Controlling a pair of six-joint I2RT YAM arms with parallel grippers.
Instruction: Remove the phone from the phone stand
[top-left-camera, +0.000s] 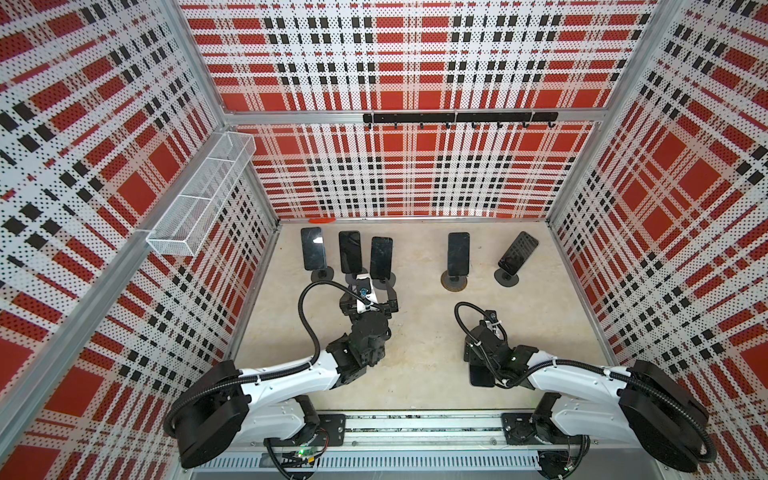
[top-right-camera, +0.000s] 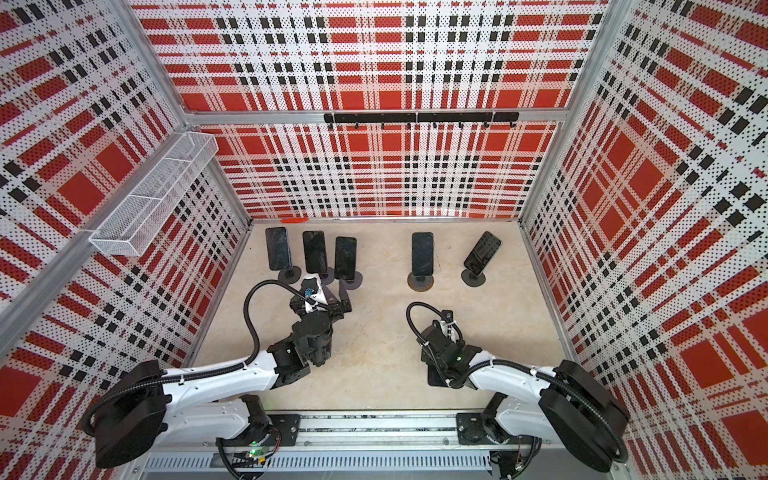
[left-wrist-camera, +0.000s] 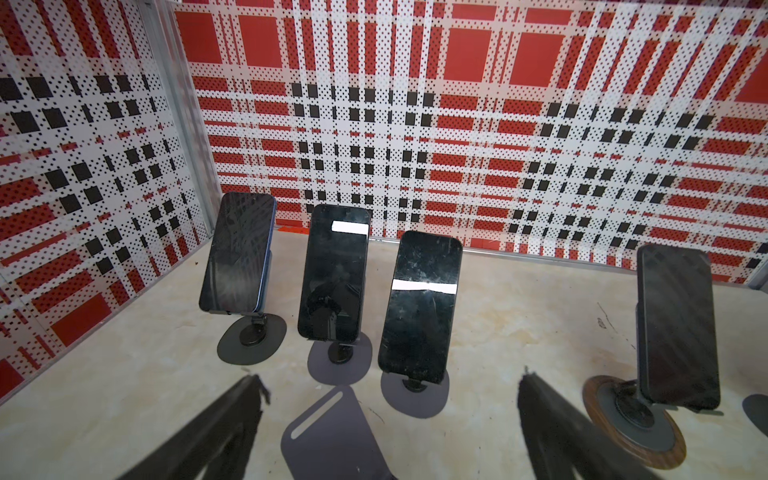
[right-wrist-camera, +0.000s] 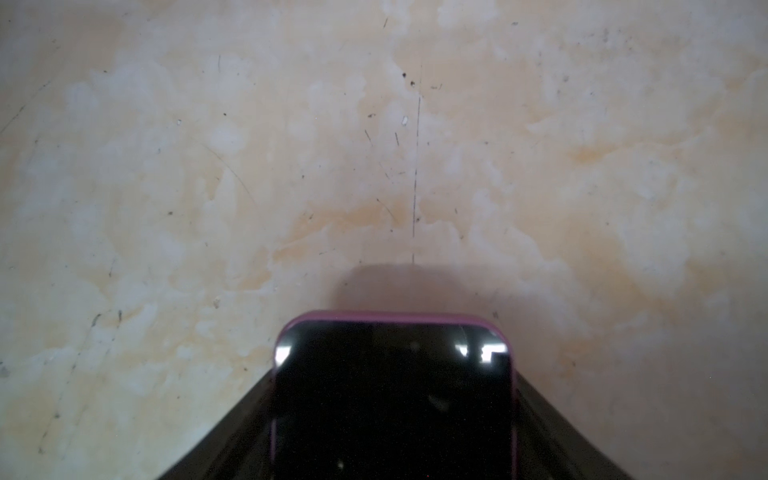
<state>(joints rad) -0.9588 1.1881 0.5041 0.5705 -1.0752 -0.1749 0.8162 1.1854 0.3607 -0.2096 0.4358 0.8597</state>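
Placing phone (right-wrist-camera: 390, 415) on table (right-wrist-camera: 208, 166) with right gripper (right-wrist-camera: 392, 376), clamped or loose: cannot tell. Left gripper (left-wrist-camera: 392, 378): apart. Next: lift clear.

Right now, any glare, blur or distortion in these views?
Left wrist view: sharp; phone with a high glare bar, phone with a mid-screen glare bar. Right wrist view: pink-cased phone soft, corner highlights. Both top views: wide-angle bowing on the back wall.
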